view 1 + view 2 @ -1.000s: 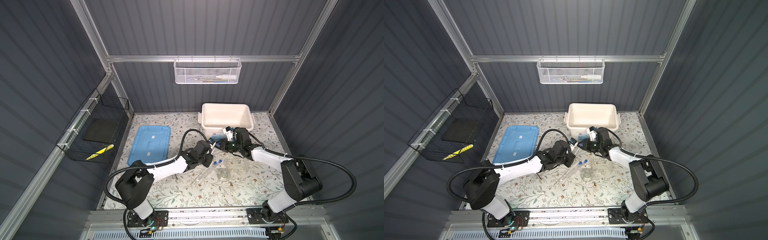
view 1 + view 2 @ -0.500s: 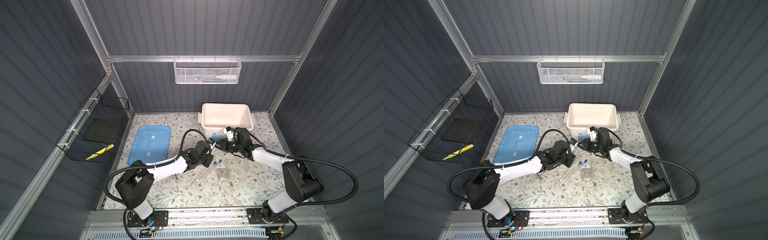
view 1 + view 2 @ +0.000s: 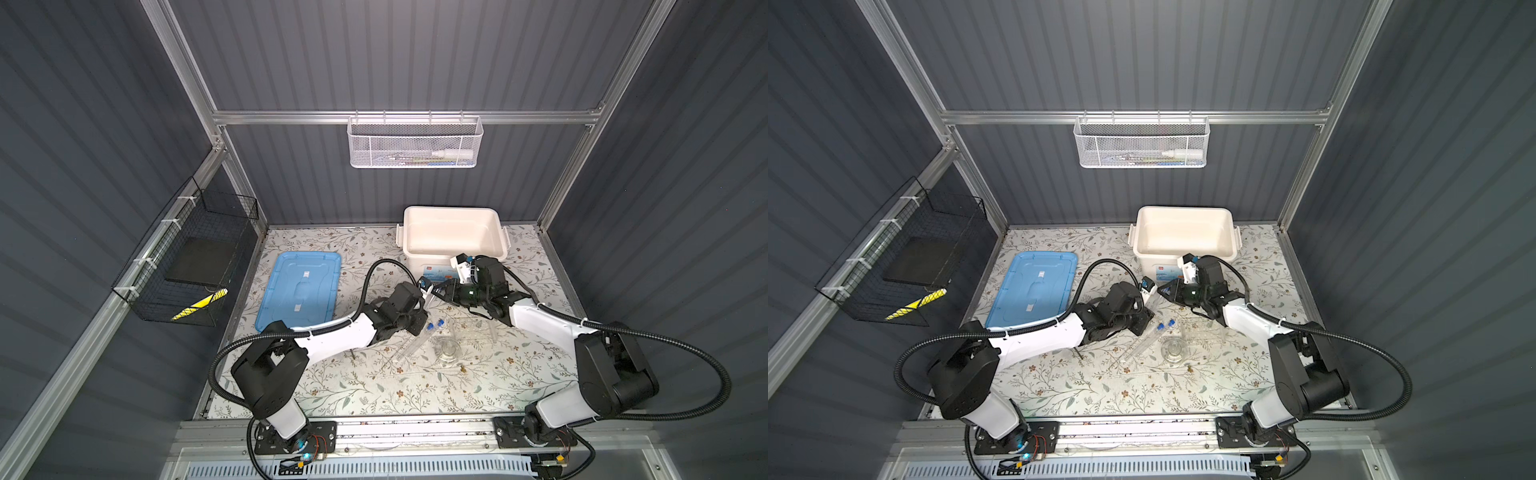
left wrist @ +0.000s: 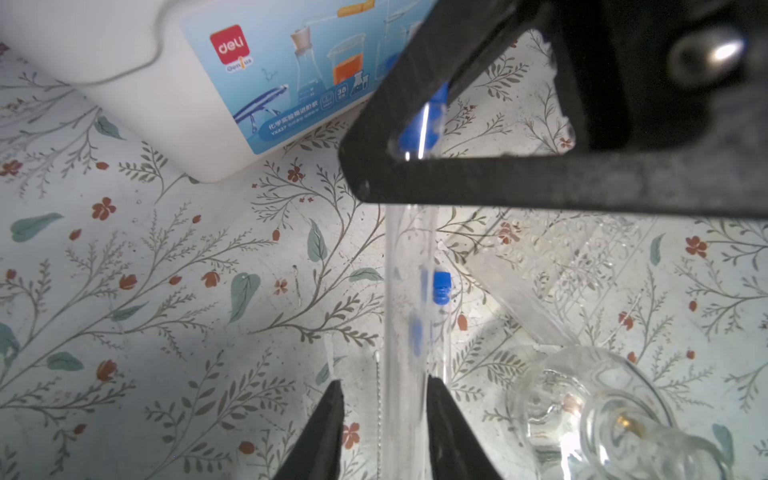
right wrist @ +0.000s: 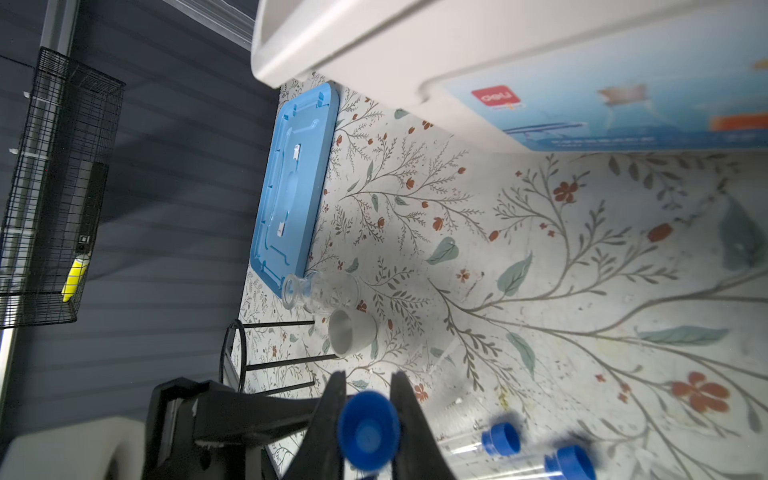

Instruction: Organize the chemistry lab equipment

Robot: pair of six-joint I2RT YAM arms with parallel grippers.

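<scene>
Right tool (image 5: 369,380) tight on blue-capped test tube (image 4: 409,249); left tool (image 4: 384,386) apart around its base.

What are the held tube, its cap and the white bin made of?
Tube: clear and glossy, tablecloth shows through; glass or hard plastic, can't tell.
Cap: opaque blue, likely moulded plastic.
Bin: white, satin, rounded rim; likely plastic.
</scene>
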